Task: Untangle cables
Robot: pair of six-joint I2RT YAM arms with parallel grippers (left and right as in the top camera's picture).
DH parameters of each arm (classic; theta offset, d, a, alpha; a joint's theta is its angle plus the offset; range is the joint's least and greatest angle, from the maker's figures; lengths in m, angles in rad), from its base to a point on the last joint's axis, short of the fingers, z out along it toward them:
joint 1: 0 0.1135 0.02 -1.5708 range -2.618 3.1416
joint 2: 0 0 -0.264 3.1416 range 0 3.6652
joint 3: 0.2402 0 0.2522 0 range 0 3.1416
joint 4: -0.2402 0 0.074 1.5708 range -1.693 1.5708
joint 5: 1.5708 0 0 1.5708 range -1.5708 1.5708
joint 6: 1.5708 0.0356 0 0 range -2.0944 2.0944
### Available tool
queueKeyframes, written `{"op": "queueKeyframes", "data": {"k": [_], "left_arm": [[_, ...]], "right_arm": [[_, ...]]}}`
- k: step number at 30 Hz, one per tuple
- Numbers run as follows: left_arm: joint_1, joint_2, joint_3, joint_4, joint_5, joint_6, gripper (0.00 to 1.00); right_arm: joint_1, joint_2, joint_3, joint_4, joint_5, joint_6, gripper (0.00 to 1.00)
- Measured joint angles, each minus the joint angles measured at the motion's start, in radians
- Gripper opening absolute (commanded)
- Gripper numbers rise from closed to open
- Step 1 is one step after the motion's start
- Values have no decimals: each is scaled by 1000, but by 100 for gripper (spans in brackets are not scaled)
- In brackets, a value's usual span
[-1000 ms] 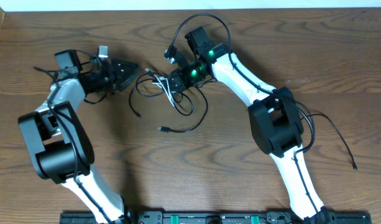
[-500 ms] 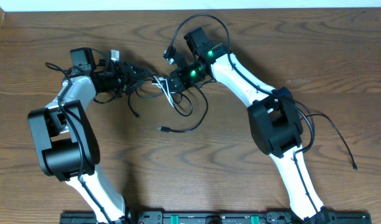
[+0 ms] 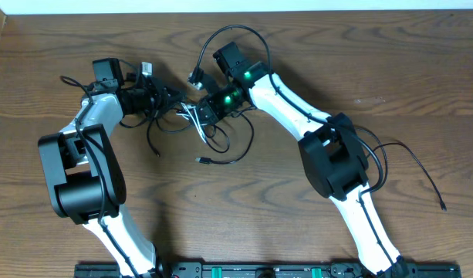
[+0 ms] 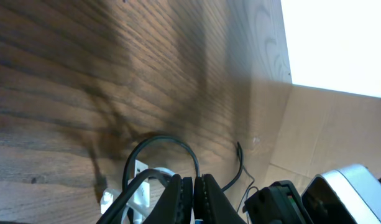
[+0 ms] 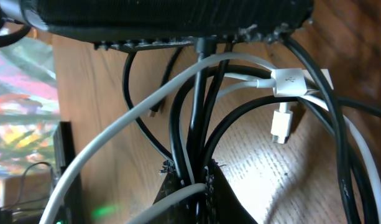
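Since the earlier frames, the left tool (image 3: 171, 98) is brought in from the left to the edge of the tangle. Its fingers, parted before, are now clenched. The right tool (image 3: 201, 113) is shifted slightly leftward, and the tangle is carried with it.

Thin black cords and one white cord, the cords (image 3: 210, 128), are found knotted between the two tools at the upper middle of the brown wood-grain counter (image 3: 375, 62). One black loop is spread toward the near side, and it ends in a small silver-tipped plug (image 3: 199, 160) lying flat on the wood.

Left wrist view: the fingers (image 4: 181, 196) are pressed together. A black loop and a white plug body are seen just beside them. Whether any cord is pinched there cannot be told.

Right wrist view: the right tool is clamped on the bundle. Several black strands (image 5: 191, 124) are gripped between its fingers, and the white cord (image 5: 115, 127) is draped across them. A white connector (image 5: 281, 124) is seen beside the strands, over the wood.
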Motion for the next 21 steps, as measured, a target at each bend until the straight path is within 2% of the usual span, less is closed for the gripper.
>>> {"op": "queueKeyframes", "data": {"k": [2, 4, 6, 13, 16, 21], "left_arm": [[0, 0, 0, 0, -5, 0, 7], [0, 0, 0, 0, -9, 0, 7], [2, 0, 0, 0, -9, 1, 7], [5, 0, 0, 0, -8, 12, 7], [7, 0, 0, 0, 19, 67, 7], [16, 0, 0, 18, 151, 184, 7]], "right_arm": [[0, 0, 0, 1, 25, 5, 27], [-2, 0, 0, 5, 48, 7, 40], [-3, 0, 0, 12, 63, 6, 47], [-31, 0, 0, 43, 78, 7, 57], [-48, 0, 0, 62, 80, 9, 59], [-73, 0, 0, 92, 85, 11, 59]]}}
